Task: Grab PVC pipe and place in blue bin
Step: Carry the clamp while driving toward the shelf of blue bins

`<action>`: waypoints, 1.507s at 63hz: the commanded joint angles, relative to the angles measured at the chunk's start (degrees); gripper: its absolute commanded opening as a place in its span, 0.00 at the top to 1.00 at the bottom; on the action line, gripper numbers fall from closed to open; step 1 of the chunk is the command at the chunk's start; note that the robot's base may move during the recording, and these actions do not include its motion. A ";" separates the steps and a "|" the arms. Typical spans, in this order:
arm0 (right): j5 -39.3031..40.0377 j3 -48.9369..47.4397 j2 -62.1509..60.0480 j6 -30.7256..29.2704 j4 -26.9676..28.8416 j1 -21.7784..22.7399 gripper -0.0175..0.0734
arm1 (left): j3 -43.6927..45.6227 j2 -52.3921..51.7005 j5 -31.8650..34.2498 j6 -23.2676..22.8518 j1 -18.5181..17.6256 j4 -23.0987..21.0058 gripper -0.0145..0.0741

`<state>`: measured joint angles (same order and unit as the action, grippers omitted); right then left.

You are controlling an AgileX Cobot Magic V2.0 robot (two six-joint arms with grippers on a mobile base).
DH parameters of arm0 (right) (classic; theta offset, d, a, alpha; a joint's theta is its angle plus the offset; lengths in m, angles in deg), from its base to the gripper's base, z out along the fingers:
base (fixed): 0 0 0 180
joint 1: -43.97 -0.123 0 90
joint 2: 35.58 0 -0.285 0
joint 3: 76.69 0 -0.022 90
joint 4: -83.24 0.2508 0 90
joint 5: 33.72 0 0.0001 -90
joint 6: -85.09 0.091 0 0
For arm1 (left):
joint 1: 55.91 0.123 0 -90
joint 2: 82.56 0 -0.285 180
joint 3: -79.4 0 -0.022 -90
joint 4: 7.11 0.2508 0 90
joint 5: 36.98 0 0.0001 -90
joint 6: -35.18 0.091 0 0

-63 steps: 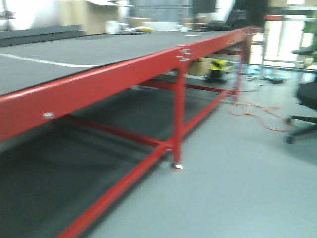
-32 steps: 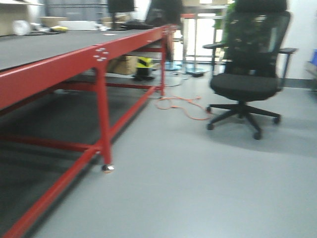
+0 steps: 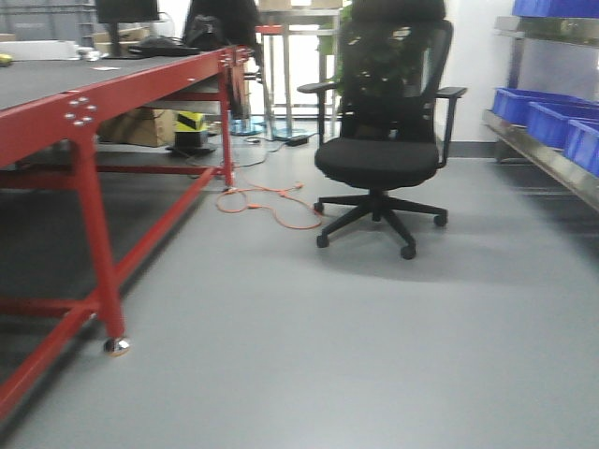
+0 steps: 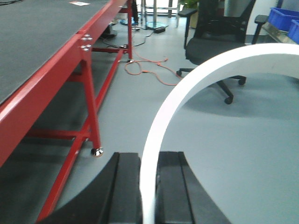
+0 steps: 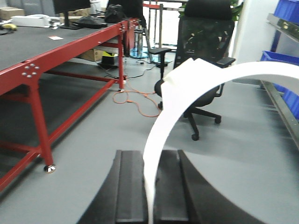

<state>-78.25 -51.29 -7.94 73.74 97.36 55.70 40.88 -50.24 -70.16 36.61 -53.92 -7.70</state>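
Note:
In the left wrist view, my left gripper (image 4: pixel 148 156) is shut on a white arc-shaped PVC pipe (image 4: pixel 187 88) that curves up and off to the right above the floor. The right wrist view shows my right gripper (image 5: pixel 149 154) shut on a second white PVC pipe (image 5: pixel 173 100), arcing up and to the right in the same way. Blue bins (image 3: pixel 552 117) sit on a metal shelf at the right of the front view. They also show as blue bins (image 5: pixel 285 14) at the right edge of the right wrist view. Neither gripper appears in the front view.
A long red-framed table (image 3: pixel 75 103) with a dark top runs along the left. A black office chair (image 3: pixel 379 159) stands ahead on the grey floor, with an orange cable (image 3: pixel 267 201) lying beside it. Boxes and clutter sit under the table's far end.
The front view has swung to the right. The red table slid to the left of the picture, and the chair and the blue bins came into view.

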 commanded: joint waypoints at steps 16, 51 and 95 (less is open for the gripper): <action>1.48 0.15 -0.09 -0.25 -0.04 0.11 0.99 | -0.09 -0.36 1.24 -0.56 0.18 -0.34 0.96; 1.48 0.15 -0.09 -0.25 -0.04 0.11 0.99 | -0.09 -0.36 1.24 -0.56 0.18 -0.34 0.96; 1.48 0.15 -0.09 -0.25 -0.04 0.11 0.99 | -0.09 -0.39 1.24 -0.56 0.18 -0.24 0.96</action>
<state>-78.25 -51.29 -7.94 73.74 97.36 55.70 40.88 -50.33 -70.16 36.61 -53.92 -7.60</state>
